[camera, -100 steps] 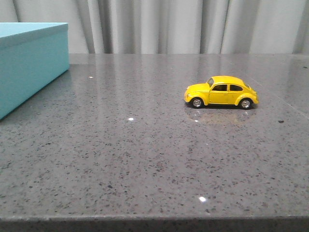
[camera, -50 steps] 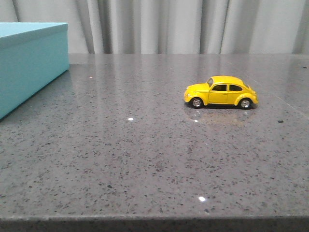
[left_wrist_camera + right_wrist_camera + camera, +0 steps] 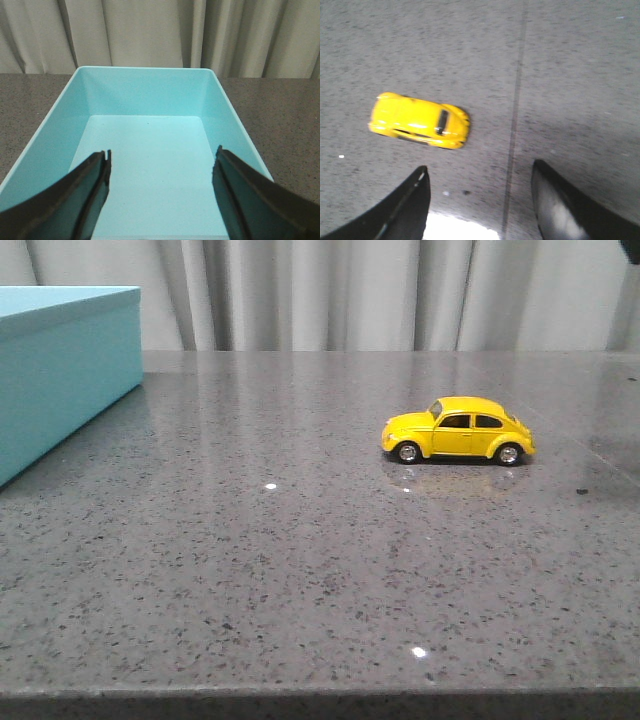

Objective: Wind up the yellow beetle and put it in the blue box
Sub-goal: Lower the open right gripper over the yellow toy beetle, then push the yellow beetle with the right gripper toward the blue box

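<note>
While both end effectors hang spread wide and hold nothing, the items lie as follows. Yellow beetle (image 3: 458, 430): upright on all four wheels on the grey speckled surface (image 3: 300, 560), right of centre, nose toward the blue box (image 3: 60, 370), well apart from it. Blue box: at the surface's left edge, open-topped, its interior bare. Left end effector (image 3: 160, 192): in front of the box. Right end effector (image 3: 480, 200): above the surface, the beetle just beyond its fingers and off to one side. Grey curtain (image 3: 380, 295): behind.
</note>
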You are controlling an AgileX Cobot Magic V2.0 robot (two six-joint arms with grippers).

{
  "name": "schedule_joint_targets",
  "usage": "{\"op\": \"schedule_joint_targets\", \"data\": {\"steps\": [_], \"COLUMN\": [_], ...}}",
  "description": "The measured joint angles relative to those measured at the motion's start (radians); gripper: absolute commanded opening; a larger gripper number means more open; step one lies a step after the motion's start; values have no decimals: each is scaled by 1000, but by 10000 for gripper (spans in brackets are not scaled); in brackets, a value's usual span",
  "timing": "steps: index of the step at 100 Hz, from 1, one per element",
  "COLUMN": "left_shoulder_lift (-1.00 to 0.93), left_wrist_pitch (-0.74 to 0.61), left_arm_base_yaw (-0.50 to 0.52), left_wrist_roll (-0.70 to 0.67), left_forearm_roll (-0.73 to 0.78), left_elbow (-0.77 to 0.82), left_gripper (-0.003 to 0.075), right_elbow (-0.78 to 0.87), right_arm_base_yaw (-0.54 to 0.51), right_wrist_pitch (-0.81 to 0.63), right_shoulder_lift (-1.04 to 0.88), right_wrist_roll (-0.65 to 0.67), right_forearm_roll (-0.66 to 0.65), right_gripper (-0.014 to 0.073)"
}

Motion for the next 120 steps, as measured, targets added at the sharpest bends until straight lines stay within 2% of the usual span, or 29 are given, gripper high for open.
{"op": "schedule_joint_targets", "data": {"steps": [44, 68, 120], "left_shoulder_lift": [0, 0, 0], "left_wrist_pitch": [0, -31, -47], "left_arm_base_yaw": [0, -38, -61], "left_wrist_roll": [0, 0, 0], "left_forearm_roll": [0, 0, 0], "left_elbow": [0, 0, 0], "left_gripper": [431, 431, 431], "right_elbow": [-303, -380, -392], "right_arm_base_yaw": [183, 189, 189], "right_wrist_pitch": [166, 220, 234], "right_shoulder_lift": [370, 496, 587], "right_wrist_roll": [216, 349, 389], "right_forearm_roll": [-14, -41, -64], "right_gripper": [458, 458, 457]}}
